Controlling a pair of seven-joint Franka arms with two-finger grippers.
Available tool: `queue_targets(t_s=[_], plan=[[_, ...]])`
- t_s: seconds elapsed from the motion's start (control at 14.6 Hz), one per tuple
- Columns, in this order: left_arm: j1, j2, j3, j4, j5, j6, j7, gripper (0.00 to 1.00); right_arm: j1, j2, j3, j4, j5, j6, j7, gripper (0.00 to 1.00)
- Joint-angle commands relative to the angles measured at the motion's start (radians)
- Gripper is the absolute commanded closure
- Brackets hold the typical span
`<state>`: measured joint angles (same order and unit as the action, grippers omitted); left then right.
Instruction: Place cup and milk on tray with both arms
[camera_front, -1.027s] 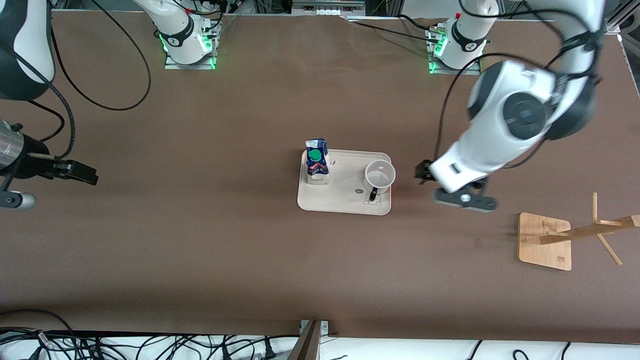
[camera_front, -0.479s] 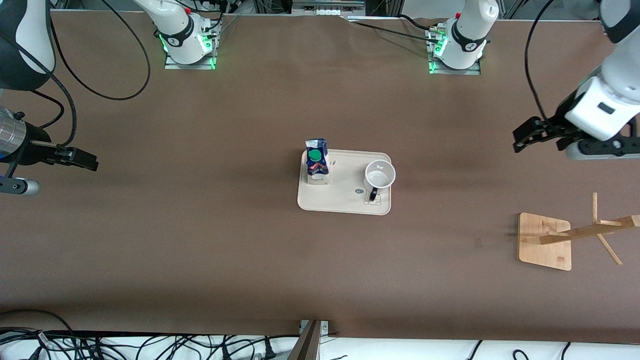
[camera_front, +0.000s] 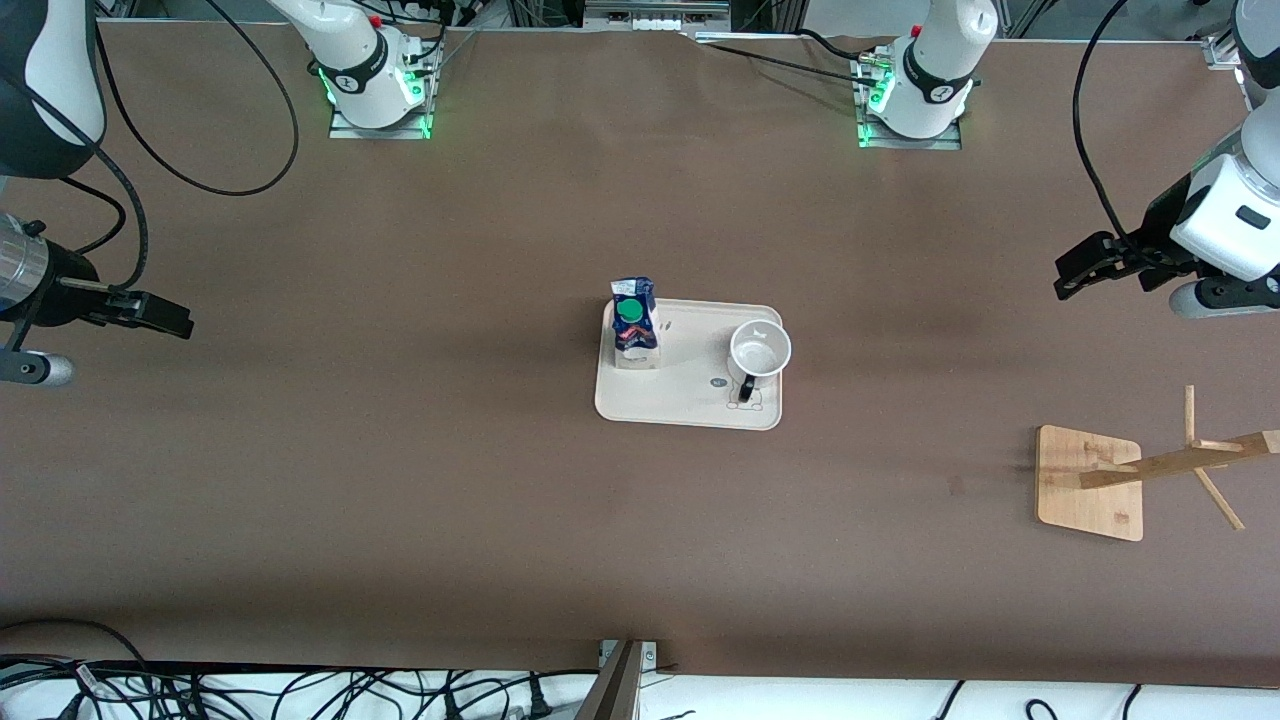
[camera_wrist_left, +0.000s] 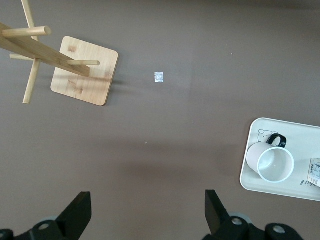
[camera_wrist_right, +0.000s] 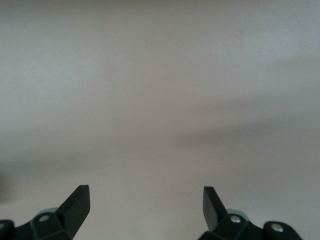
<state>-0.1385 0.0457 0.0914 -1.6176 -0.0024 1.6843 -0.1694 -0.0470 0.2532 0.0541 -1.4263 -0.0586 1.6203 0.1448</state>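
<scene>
The cream tray (camera_front: 680, 395) lies at the middle of the table. The blue and white milk (camera_front: 633, 325) with its green cap stands upright on the tray's corner toward the right arm's end. The white cup (camera_front: 760, 349) stands upright on the tray toward the left arm's end, black handle pointing at the front camera. My left gripper (camera_front: 1072, 277) hangs open and holds nothing, over bare table toward the left arm's end, well apart from the tray. Its wrist view shows its open gripper (camera_wrist_left: 147, 200), the cup (camera_wrist_left: 270, 162) and tray (camera_wrist_left: 300, 124). My right gripper (camera_front: 178, 322) is open over bare table at the right arm's end, holding nothing (camera_wrist_right: 146, 192).
A wooden rack with a square base (camera_front: 1090, 485) and pegs stands toward the left arm's end, nearer the front camera than the left gripper; it shows in the left wrist view too (camera_wrist_left: 85, 70). A small pale scrap (camera_wrist_left: 159, 77) lies on the table between rack and tray.
The left arm has swung away from beside the cup toward the left arm's end of the table, gripper open throughout. The right arm has barely moved. Cup and milk stay put.
</scene>
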Motion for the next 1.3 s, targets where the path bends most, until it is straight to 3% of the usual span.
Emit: queue_targets(t_s=[0.0, 0.21, 0.55, 0.82, 1.23], plan=[[-0.012, -0.010, 0.013, -0.005, -0.013, -0.001, 0.010, 0.00, -0.088, -0.072, 0.101, -0.098, -0.027, 0.064, -0.013, 0.00], [-0.006, 0.005, 0.014, 0.014, -0.008, 0.021, 0.010, 0.00, -0.089, -0.081, 0.136, -0.105, -0.085, 0.078, -0.077, 0.00], [0.000, 0.014, 0.017, 0.045, -0.010, 0.012, 0.008, 0.00, -0.057, -0.081, 0.157, -0.105, -0.075, 0.067, -0.125, 0.00], [0.016, 0.035, 0.016, 0.082, -0.007, 0.015, 0.010, 0.00, -0.065, -0.083, 0.175, -0.111, 0.098, 0.081, -0.047, 0.00], [0.004, 0.052, -0.007, 0.081, -0.001, 0.009, -0.002, 0.00, -0.068, -0.111, 0.171, -0.151, 0.065, 0.084, -0.017, 0.00]])
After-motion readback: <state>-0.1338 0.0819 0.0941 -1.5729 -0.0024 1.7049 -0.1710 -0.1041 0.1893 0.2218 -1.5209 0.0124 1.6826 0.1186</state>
